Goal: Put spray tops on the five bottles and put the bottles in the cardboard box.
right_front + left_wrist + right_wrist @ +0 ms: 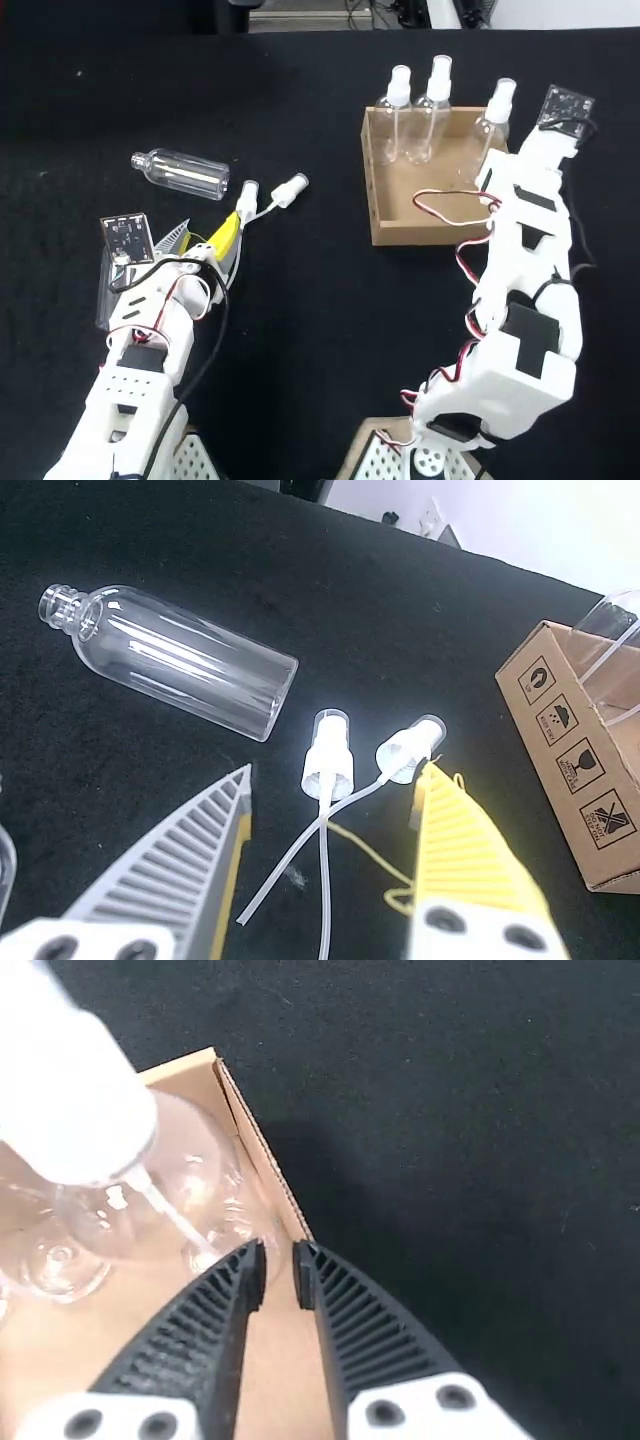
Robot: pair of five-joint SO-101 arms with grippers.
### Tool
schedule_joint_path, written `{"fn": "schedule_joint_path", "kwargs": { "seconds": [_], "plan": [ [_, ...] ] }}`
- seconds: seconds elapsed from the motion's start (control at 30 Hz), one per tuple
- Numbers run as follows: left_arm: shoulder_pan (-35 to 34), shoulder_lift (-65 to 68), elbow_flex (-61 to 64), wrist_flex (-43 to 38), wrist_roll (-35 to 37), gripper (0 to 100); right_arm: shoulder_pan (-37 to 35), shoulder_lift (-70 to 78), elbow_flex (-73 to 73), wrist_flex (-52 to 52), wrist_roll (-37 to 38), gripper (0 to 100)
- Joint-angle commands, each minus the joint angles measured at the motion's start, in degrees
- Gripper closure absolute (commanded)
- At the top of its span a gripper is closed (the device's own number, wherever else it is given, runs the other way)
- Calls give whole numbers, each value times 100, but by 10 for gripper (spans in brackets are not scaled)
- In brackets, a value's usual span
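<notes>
high view: the cardboard box (369,180) sits toward the far right part of the black surface (320,330). three bottles with spray tops stand along its far wall: one (396,125) at the far left corner, one (430,120) just beside it, one (490,130) at the far right corner. an uncapped bottle (182,172) lies on its side toward the surface's left edge, two loose spray tops (270,192) near its base. the left end effector (204,236) is beside them, spread wide.

left wrist view: the left end effector (338,772) is wide open and holds nothing; both spray tops (328,756) lie between its tips, tubes crossed.

right wrist view: the right end effector (279,1260) is over the box's wall (255,1140), narrowed to a slim gap with nothing in it, beside a capped bottle (110,1210).
</notes>
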Motion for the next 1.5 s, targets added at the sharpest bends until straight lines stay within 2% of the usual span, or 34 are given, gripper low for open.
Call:
{"fn": "schedule_joint_path", "kwargs": {
  "seconds": [0.0, 0.47, 0.87, 1.0, 1.23, 1.47],
  "plan": [
    [-57, -97, 119, -114, 26, 747, -97, -127, -189, -176, 44, 987],
    [-57, -97, 119, -114, 26, 747, -290, -84, -119, -422, 35, 987],
    [-57, -97, 119, -114, 26, 747, -299, -84, 558, -1811, 44, 987],
    [-66, -97, 119, -114, 26, 747, -202, -259, 664, -1547, 44, 987],
    [-66, -97, 119, -114, 26, 747, -123, -831, 673, -396, 44, 987],
    [-66, -97, 119, -114, 26, 747, -132, -813, 400, 79, 53, 987]
  ]
}}
